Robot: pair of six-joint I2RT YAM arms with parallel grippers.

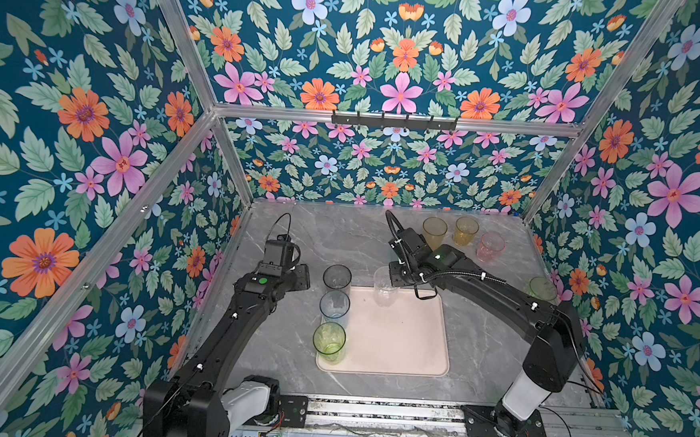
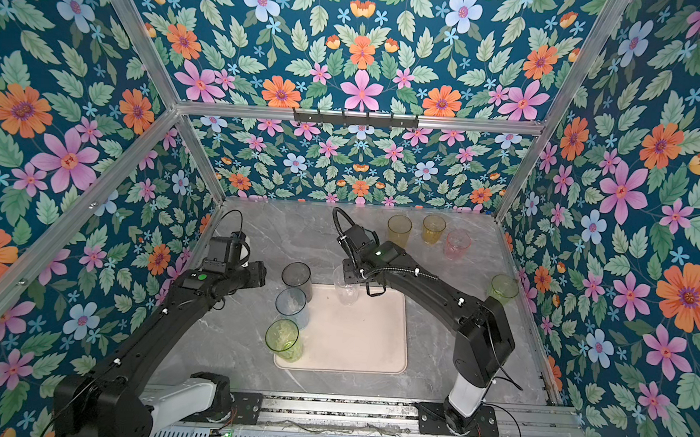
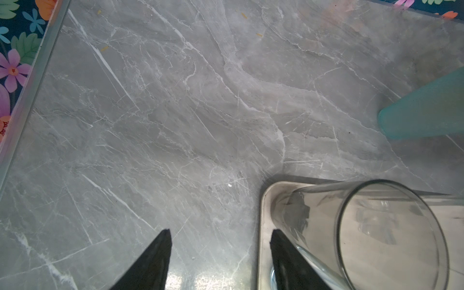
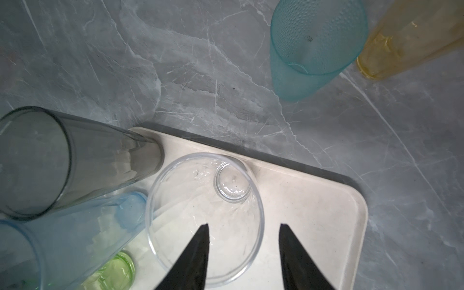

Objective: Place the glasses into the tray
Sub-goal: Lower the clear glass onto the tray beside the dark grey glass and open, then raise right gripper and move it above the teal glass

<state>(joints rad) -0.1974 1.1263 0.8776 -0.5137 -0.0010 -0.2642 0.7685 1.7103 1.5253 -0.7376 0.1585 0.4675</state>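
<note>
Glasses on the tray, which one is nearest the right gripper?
The clear glass at the tray's far edge: the open right gripper straddles its rim. The grey, blue and green glasses line the left edge.

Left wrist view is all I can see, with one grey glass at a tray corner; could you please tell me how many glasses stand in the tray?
Observer: Four. The grey glass, a blue glass and a green glass line the left edge of the tray in both top views, and a clear glass stands at its far edge.
Operator: Thank you. Where is the right gripper?
Observer: The right gripper hangs over the clear glass, jaws open.
Operator: Which glasses stand outside the tray?
Observer: Five: an amber glass, a yellow glass, a pink glass, a second green glass and a teal glass.
</note>
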